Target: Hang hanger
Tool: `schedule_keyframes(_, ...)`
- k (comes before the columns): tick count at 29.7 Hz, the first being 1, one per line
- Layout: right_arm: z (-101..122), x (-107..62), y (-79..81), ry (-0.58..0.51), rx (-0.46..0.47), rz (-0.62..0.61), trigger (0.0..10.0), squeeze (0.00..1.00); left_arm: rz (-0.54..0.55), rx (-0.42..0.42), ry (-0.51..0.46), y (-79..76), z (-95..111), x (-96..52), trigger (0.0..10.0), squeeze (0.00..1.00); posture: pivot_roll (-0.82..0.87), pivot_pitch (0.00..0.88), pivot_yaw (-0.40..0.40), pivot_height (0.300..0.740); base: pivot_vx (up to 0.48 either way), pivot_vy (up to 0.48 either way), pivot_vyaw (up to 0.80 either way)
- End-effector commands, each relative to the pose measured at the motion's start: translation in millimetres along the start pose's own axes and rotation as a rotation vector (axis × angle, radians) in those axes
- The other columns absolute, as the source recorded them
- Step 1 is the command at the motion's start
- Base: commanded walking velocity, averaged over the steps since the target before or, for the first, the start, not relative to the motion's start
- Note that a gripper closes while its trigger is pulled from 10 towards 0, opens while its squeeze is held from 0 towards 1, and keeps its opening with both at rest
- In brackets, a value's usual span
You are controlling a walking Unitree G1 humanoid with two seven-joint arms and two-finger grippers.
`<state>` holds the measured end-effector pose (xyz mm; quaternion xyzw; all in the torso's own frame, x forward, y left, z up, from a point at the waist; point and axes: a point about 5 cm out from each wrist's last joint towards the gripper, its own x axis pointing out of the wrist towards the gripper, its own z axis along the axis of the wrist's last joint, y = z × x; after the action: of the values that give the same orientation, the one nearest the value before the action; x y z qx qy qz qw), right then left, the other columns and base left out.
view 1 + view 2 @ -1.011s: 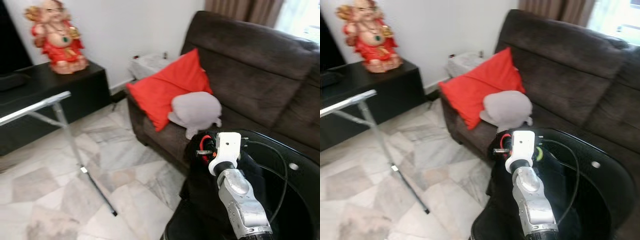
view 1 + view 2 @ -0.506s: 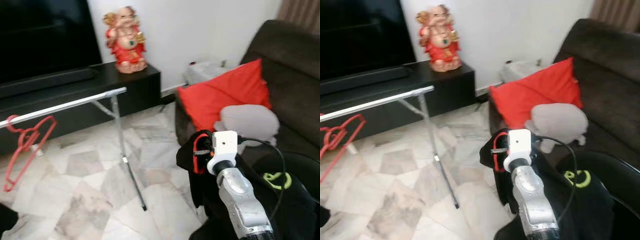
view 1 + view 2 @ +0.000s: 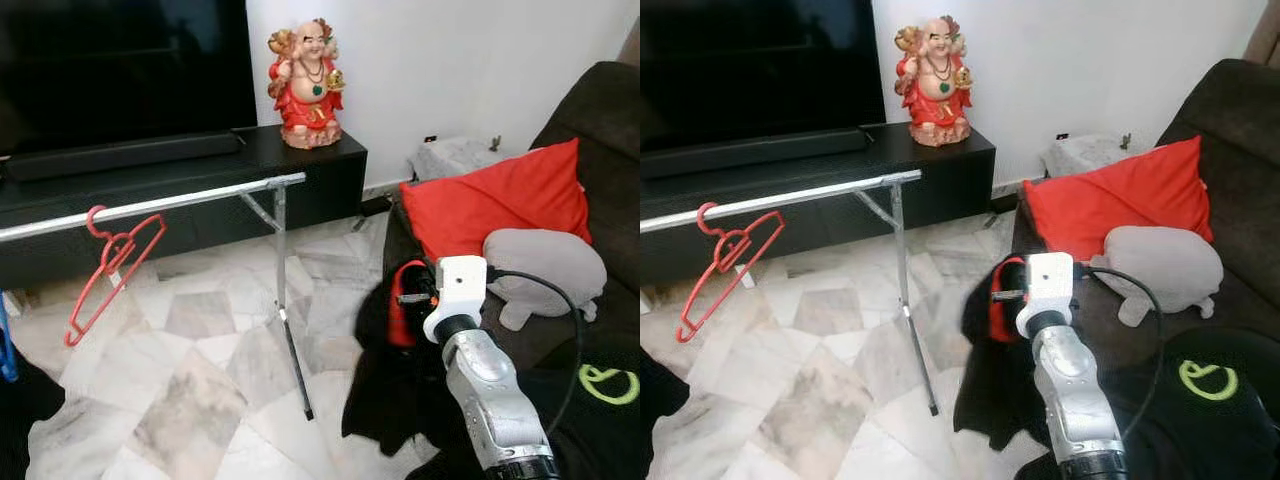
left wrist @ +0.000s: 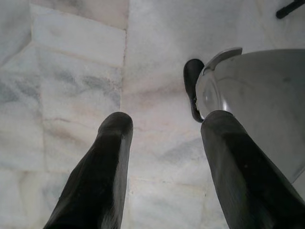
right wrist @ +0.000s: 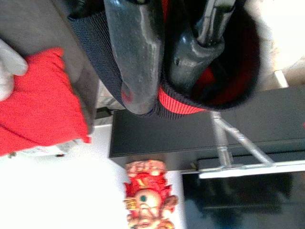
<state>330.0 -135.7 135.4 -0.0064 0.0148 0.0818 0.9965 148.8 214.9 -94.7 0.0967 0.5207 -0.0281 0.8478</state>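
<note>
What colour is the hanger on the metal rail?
Red. The hanger hangs from the rail, clearest in the left eye view.

Robot arm and gripper hardware

The silver, segmented metal right arm [image 3: 490,400] ended in a white boxy wrist housing [image 3: 460,283], with a black cable [image 3: 560,300] looping from it. The left gripper [image 4: 162,138] had two long, glossy black rounded fingers [image 4: 102,176]; the right gripper fingers [image 5: 136,57] matched.

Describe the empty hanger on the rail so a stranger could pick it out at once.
Start at the long black TV cabinet against the wall; a silver metal clothes rail runs in front of it. From that rail hangs a thin red plastic hanger, tilted and bare, unlike the red-lined black garment in the right tool.
</note>
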Motion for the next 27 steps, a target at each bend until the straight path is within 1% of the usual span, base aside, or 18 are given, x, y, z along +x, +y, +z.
schedule_keyframes(1,1.3,2.0,8.6,0.001,0.001,0.032,10.0,0.00,0.015,-0.008,0.012,6.0,-1.6,-0.7,10.0,0.00,0.10,0.000,-0.016,0.740,0.000,0.424,0.00)
schedule_keyframes(10,-0.7,1.4,8.1,0.012,-0.011,0.034,10.0,0.00,0.017,-0.014,0.009,6.2,-0.7,-0.6,10.0,0.00,0.10,0.000,-0.015,0.740,0.000,0.420,0.00)
schedule_keyframes(21,3.0,3.4,11.0,-0.007,-0.039,0.053,10.0,0.00,0.018,-0.018,0.007,5.9,0.0,-0.5,10.0,0.00,0.11,0.000,-0.018,0.740,0.000,0.411,0.00)
schedule_keyframes(23,7.1,3.5,13.6,-0.037,-0.080,0.076,10.0,0.00,0.018,-0.004,0.004,5.9,0.8,-0.4,10.0,0.00,0.11,0.000,-0.019,0.740,0.000,0.000,0.21)
schedule_keyframes(24,7.1,3.5,13.6,-0.037,-0.080,0.076,10.0,0.00,0.018,-0.004,0.004,5.9,0.8,-0.4,10.0,0.00,0.11,0.000,-0.019,0.740,0.000,0.000,0.43)
schedule_keyframes(25,11.4,3.2,15.6,-0.072,-0.114,0.088,10.0,0.00,0.019,0.001,0.006,6.0,0.7,-0.4,10.0,0.00,0.11,0.000,-0.019,0.740,0.000,0.000,0.80)
schedule_keyframes(27,14.6,2.9,18.5,-0.094,-0.126,0.107,10.0,0.00,0.021,0.001,0.008,6.2,0.5,-0.4,10.0,0.00,0.10,0.000,-0.020,0.740,0.000,0.000,0.80)
